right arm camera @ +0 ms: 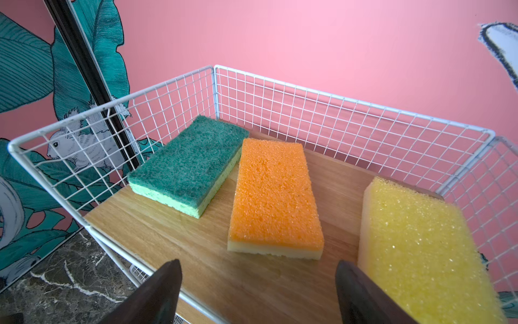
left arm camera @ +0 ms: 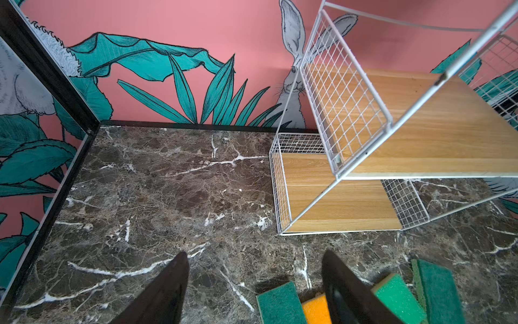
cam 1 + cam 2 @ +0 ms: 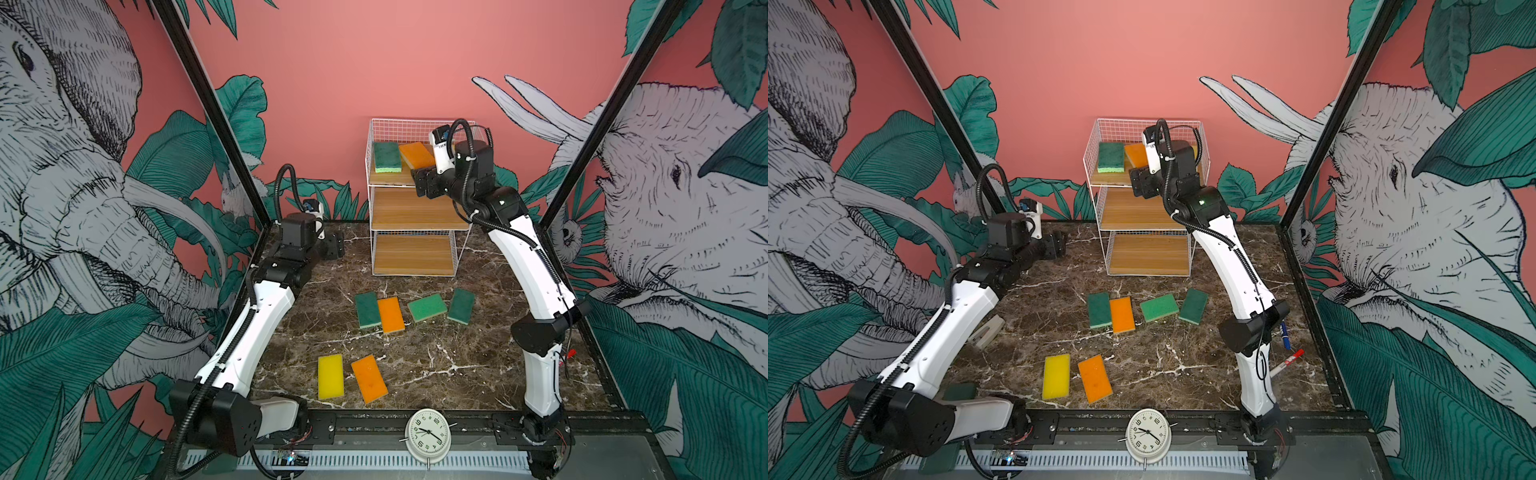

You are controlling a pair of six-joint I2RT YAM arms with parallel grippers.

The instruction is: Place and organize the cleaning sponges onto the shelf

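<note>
We are holding the right gripper [image 1: 258, 269] wide and empty at the shelf's [image 1: 112, 105] top board [image 1: 168, 232], where a green sponge [image 1: 187, 165], an orange sponge [image 1: 274, 193] and a yellow sponge [image 1: 420, 252] are lying abreast. The left gripper [image 2: 253, 258] is hovering wide, empty, near the worktop's [image 3: 457, 374] back edge; six loose sponges [image 3: 427, 306] are lying between its middle and front edge.

Top views high in front, facing the shelf [image 3: 415, 210], wrist views close, sharing it

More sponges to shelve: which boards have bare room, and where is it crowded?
The middle board and bottom board are bare. The top board is crowded: green sponge, orange sponge, yellow sponge lie side by side across it.
</note>
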